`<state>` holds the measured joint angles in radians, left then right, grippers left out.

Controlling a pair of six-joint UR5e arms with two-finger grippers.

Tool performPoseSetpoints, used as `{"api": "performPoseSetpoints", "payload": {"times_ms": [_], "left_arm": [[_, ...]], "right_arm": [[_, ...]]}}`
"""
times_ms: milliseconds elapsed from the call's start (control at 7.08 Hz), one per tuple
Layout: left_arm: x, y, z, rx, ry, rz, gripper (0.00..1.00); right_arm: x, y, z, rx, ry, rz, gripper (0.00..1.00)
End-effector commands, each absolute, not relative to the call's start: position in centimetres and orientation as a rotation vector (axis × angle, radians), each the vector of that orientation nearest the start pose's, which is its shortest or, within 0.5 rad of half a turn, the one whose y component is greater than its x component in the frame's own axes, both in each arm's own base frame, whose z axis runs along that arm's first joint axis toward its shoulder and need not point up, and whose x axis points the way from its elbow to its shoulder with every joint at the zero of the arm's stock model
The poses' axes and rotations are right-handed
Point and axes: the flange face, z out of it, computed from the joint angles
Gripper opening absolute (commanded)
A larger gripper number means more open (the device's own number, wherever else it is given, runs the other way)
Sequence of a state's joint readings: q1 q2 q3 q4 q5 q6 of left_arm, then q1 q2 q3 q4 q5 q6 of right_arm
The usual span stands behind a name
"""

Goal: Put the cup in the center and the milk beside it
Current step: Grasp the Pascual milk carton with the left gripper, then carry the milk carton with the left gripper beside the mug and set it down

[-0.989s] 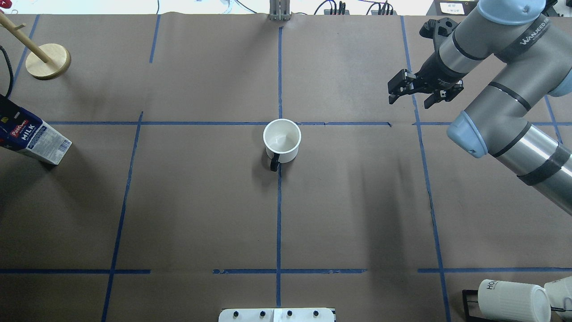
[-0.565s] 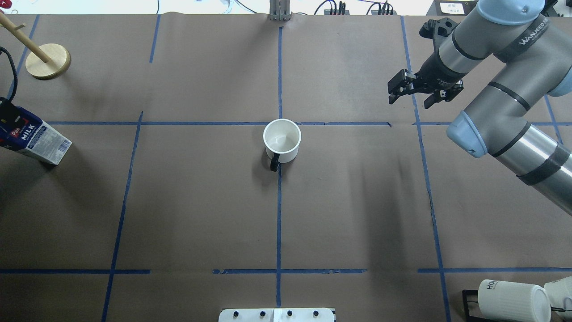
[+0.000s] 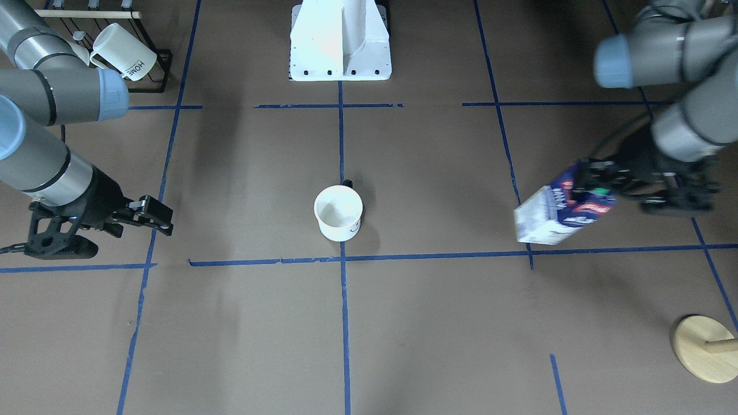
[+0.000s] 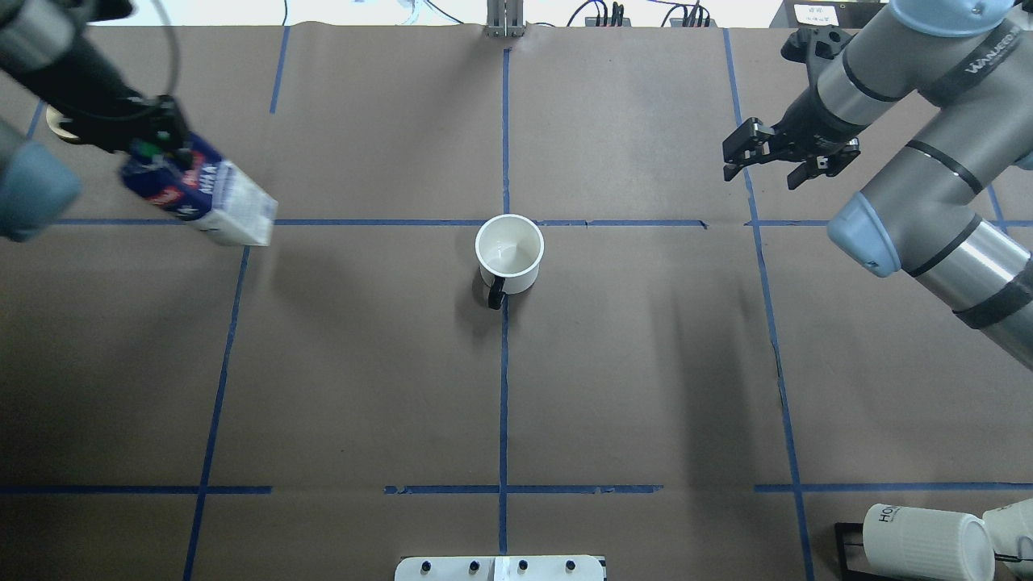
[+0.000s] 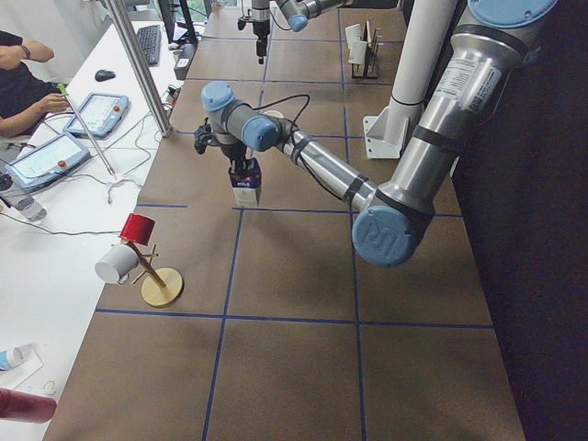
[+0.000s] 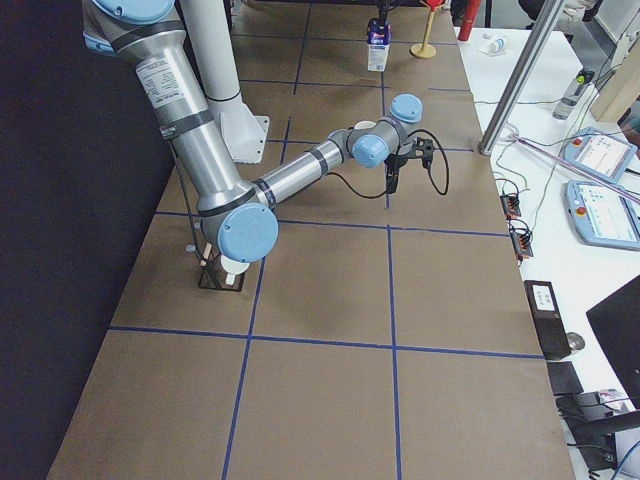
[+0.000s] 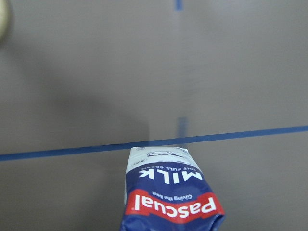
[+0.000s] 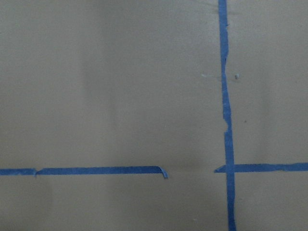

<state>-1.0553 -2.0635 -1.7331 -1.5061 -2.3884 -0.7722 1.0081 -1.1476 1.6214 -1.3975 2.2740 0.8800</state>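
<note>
Left arm stretched over the surface (image 4: 363, 363) toward its far-left corner, left hand (image 4: 153, 139) clamped on top of the milk (image 4: 222, 200). Right hand (image 4: 775, 158) near far-right corner, fingers spread. Cup (image 4: 509, 252) upright mid-surface, just beside center (image 3: 342, 259), well apart from milk.

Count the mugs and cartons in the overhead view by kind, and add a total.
Smiley-face cup: 1
White rack mugs: 2, one cut off by the view's edge
Milk carton: 1
Total: 4
</note>
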Motion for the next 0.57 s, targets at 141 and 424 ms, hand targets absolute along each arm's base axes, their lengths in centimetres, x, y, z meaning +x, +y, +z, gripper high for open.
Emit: {"api": "performPoseSetpoints", "payload": {"times_ms": [141,424], "left_arm": [[41.9,-54.2,17.0,-0.018,0.953,-0.004,0.03],[46.4,-56.5,14.1,0.006,0.901,-0.028,0.04]], "right_arm": [[-25.7,-59.2,39.1,0.033,-0.899,0.082,1.00],[-25.6,-59.2,39.0,0.036,-0.901,0.082,1.00]]}}
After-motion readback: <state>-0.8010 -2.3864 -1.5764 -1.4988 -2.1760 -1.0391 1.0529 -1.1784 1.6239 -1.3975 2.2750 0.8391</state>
